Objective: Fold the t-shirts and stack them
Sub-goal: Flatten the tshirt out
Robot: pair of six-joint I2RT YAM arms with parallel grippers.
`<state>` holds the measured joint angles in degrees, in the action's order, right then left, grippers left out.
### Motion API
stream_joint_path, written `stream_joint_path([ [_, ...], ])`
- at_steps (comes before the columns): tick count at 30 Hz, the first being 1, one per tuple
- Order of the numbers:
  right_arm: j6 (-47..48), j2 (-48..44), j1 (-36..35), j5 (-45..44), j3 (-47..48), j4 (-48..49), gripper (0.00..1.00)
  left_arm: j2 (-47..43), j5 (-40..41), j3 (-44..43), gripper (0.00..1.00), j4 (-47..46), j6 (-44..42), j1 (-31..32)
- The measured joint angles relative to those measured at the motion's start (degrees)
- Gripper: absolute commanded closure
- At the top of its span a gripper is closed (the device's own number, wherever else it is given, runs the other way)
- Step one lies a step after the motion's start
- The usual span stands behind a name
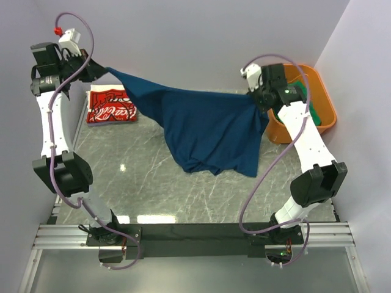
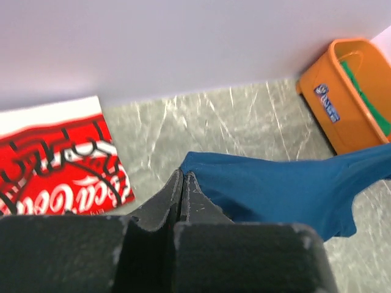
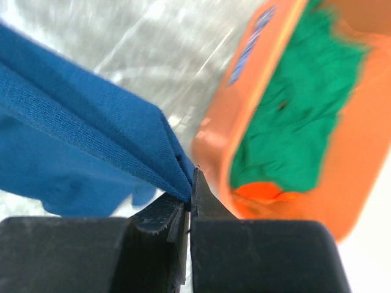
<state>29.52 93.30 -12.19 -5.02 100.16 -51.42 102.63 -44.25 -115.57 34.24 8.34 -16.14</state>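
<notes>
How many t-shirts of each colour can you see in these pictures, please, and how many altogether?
Navy blue t-shirt: 1, held between left pincer and right pincer
Red t-shirt: 1, folded on the table
Green t-shirt: 1, in the orange tub
Total: 3

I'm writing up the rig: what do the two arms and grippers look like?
The left arm and right arm: white links, black joints, a purple cable looping along each. The left gripper and right gripper: black, wedge-shaped fingers.
</notes>
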Motion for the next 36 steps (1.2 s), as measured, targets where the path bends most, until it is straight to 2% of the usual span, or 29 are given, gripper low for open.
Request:
stream_joint_path([
  [5, 0.6, -0.2, 0.0, 0.1, 9.4, 0.0, 1.00, -3.5, -1.2, 0.4, 1.00, -4.1, 1.0, 0.0],
  [8, 1.1, -1.9, -0.1, 0.6, 8.9, -0.1, 1.00, -7.6, -2.6, 5.3, 1.00, -6.3, 0.6, 0.0],
  [13, 2.1, -6.6, -1.5, 3.6, -1.8, -1.6, 1.00, -14.4, -4.6, 16.0, 1.00, -6.1, -3.0, -0.1],
  [18, 5.1, -13.9, -4.1, 6.3, -17.8, -4.3, 1.00, -19.9, -5.5, 24.2, 1.00, 0.5, -10.9, -1.0],
  [20, 5.7, -16.3, -4.7, 6.3, -20.7, -5.5, 1.00, -22.2, -5.2, 25.8, 1.00, 2.8, -11.7, -1.7],
  [22, 6.0, -17.9, -4.8, 4.8, -20.2, -5.3, 1.00, -23.8, -4.5, 25.3, 1.00, 3.3, -11.3, -2.0],
  [25, 6.6, -18.6, -4.8, 1.1, -15.4, -2.6, 1.00, -24.4, -2.1, 19.6, 1.00, 1.3, -6.9, -2.1],
  [31, 10.4, -18.8, -4.8, -8.1, -4.7, 10.2, 1.00, -24.5, 4.3, 6.0, 0.99, -7.9, 1.9, -1.9],
  [36, 15.8, -19.5, -4.8, -14.2, 0.0, 21.1, 1.00, -26.3, 8.6, 1.7, 0.99, -12.3, 4.4, -0.5],
])
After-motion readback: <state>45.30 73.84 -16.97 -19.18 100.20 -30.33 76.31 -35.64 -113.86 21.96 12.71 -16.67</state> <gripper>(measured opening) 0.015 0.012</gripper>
